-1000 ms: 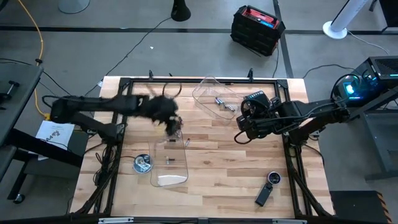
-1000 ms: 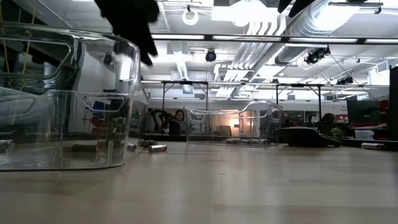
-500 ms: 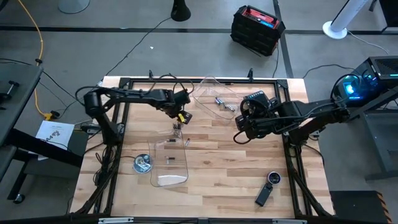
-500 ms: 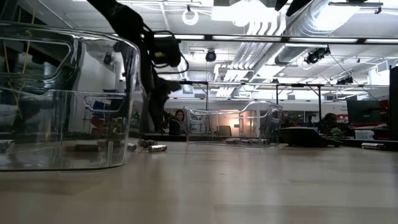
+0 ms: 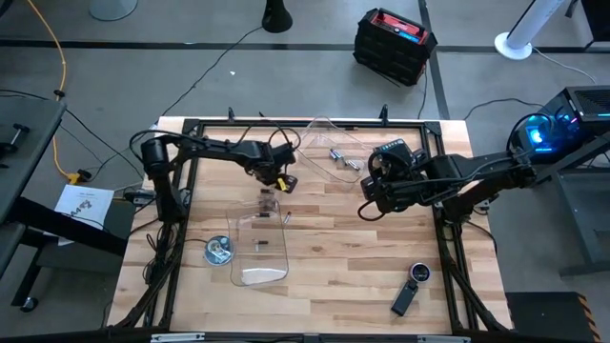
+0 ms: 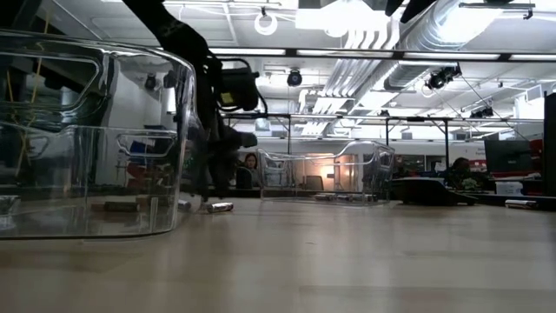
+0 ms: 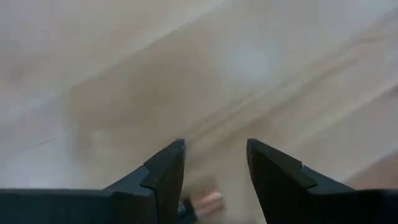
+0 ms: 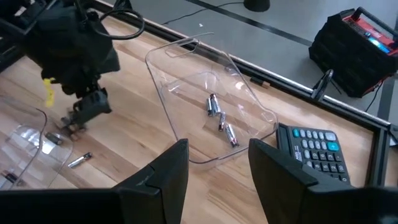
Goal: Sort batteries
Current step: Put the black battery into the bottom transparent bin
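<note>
My left gripper (image 5: 273, 188) is open and low over the table, just beyond the near clear tray (image 5: 257, 250). It points down at loose batteries (image 5: 270, 196). In the left wrist view a dark battery with a coppery end (image 7: 203, 201) lies between its fingers (image 7: 214, 186). Another loose battery (image 5: 284, 216) lies on the wood beside the tray. The near tray holds a few batteries (image 5: 259, 246). The far tray (image 5: 329, 152) holds a few silvery ones (image 8: 217, 116). My right gripper (image 8: 217, 163) is open and hovers right of centre (image 5: 368, 210). My left gripper comes from above with a finger on each side of the coppery-ended battery (image 7: 211, 199), which lies on the table. Whether either finger touches it, I cannot tell.
A round metal dish (image 5: 219, 251) sits left of the near tray. A black oblong gadget (image 5: 403, 301) and a small round device (image 5: 417, 273) lie near the table's right near corner. A calculator (image 8: 313, 147) lies by the far tray. Bare wood (image 5: 334, 248) spreads between the trays.
My left gripper has come down from high above the near tray to the table top, close to the loose batteries just beyond the tray. My right arm has kept still.
</note>
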### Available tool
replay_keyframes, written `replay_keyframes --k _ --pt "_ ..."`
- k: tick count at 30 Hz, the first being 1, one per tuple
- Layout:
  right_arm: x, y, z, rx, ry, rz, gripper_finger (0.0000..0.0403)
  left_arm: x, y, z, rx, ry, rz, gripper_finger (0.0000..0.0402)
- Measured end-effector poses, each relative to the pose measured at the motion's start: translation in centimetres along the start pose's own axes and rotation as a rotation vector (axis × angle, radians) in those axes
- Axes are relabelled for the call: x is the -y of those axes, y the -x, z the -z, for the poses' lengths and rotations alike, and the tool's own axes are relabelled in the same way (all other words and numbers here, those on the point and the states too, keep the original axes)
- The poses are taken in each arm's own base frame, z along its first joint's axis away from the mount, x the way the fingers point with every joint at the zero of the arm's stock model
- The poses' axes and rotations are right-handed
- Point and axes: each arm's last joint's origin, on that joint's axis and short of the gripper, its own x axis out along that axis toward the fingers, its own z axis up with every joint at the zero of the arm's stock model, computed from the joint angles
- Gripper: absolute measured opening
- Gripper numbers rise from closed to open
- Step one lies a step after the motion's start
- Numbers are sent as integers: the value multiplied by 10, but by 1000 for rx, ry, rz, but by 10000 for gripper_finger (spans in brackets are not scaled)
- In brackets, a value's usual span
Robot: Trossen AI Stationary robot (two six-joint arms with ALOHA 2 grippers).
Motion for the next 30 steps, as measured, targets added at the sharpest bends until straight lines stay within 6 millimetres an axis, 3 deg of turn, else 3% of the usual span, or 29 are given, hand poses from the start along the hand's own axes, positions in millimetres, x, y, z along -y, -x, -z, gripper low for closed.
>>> replay_keyframes --k 5,11,16,23,30 --pt "0 0 0 1 13 4 161 -2 17 -6 81 -86 11 167" --pt "0 0 0 0 20 4 161 3 36 16 -10 -505 1 167" --pt "0 0 0 -7 16 0 161 7 30 34 -84 -775 25 167" --pt "0 0 1 -20 -1 -6 161 3 22 42 -123 -744 79 167" --pt "-1 -1 0 -17 -24 -10 161 5 17 44 -54 -792 87 168"
